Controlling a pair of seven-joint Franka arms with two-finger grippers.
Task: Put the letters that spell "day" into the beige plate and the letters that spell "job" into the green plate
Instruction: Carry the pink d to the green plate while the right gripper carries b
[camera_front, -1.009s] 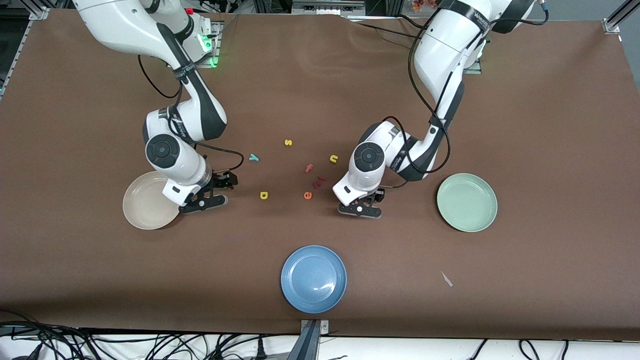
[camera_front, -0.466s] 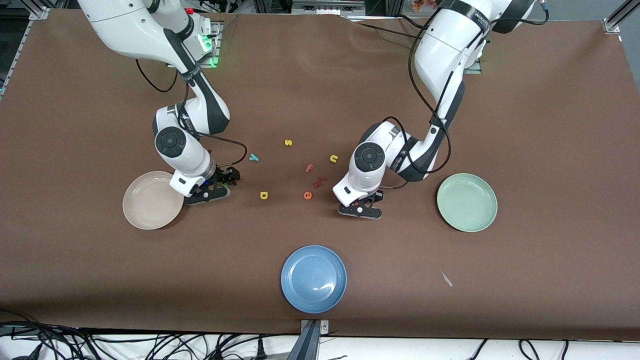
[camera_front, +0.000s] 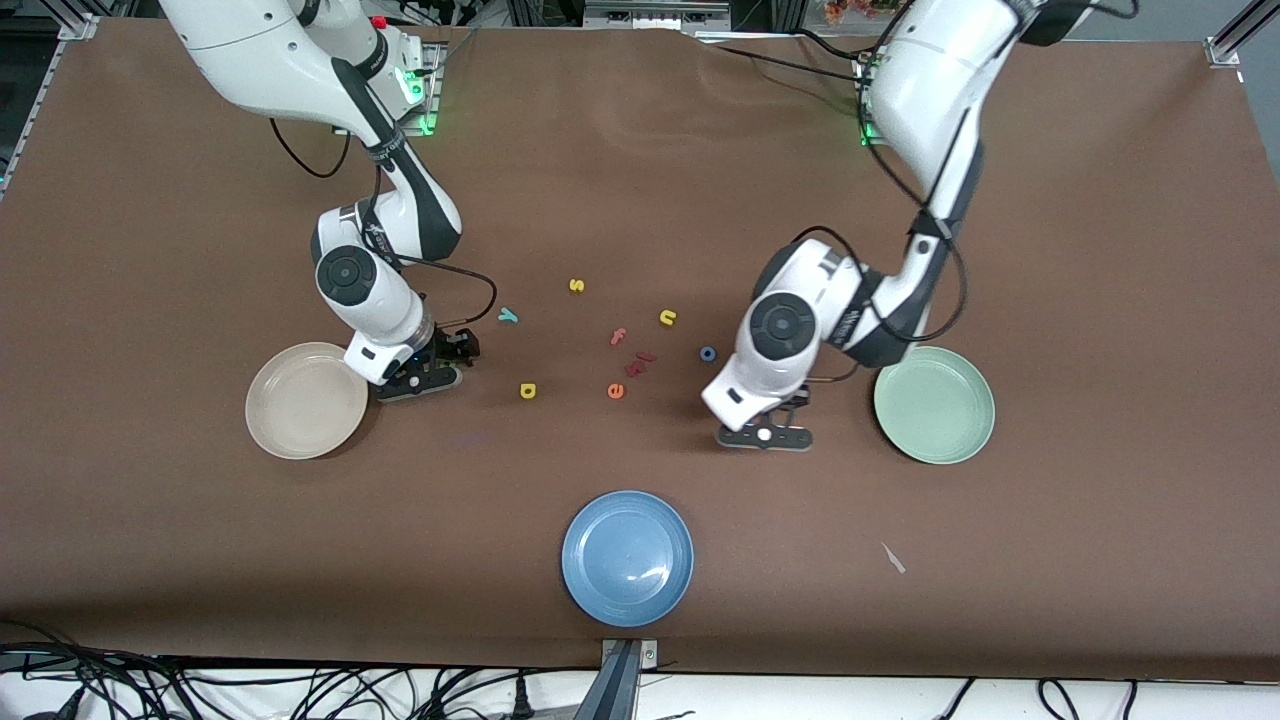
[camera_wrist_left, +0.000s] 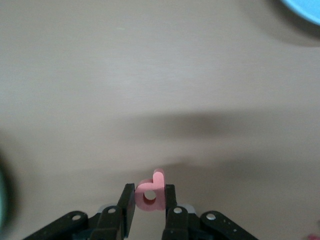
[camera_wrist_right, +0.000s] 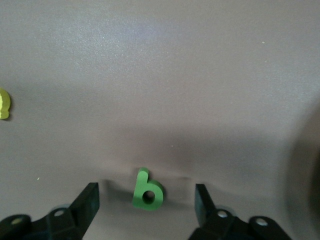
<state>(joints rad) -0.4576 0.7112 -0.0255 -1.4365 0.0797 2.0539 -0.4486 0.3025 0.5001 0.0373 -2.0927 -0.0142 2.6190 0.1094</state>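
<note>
The left end effector (camera_wrist_left: 150, 212) was closed on the pinkish-red "b" (camera_wrist_left: 152, 192), which stood pinched upright between its fingers in the left wrist view. In the front view that left end effector hung over bare table beside the green plate (camera_front: 934, 404), on the side toward the middle of the table, so the "b" was mid-carry. The next move, as I judged it, called for swinging over the green plate and letting go there.

The right end effector (camera_wrist_right: 145, 210) was low beside the beige plate (camera_front: 306, 400), its fingers spread wide on either side of the green "d" (camera_wrist_right: 148, 190), which lay flat on the table between them, untouched. Closing on it and lifting looked to be the step in hand on that arm; the beige plate sat just next to it.

Both plates looked empty. The blue "o" (camera_front: 707, 353), the yellow "a" (camera_front: 527, 390) and the teal "y" (camera_front: 508, 315) lay on the table between the arms, among the spare letters; the "j" I could not pick out with certainty
</note>
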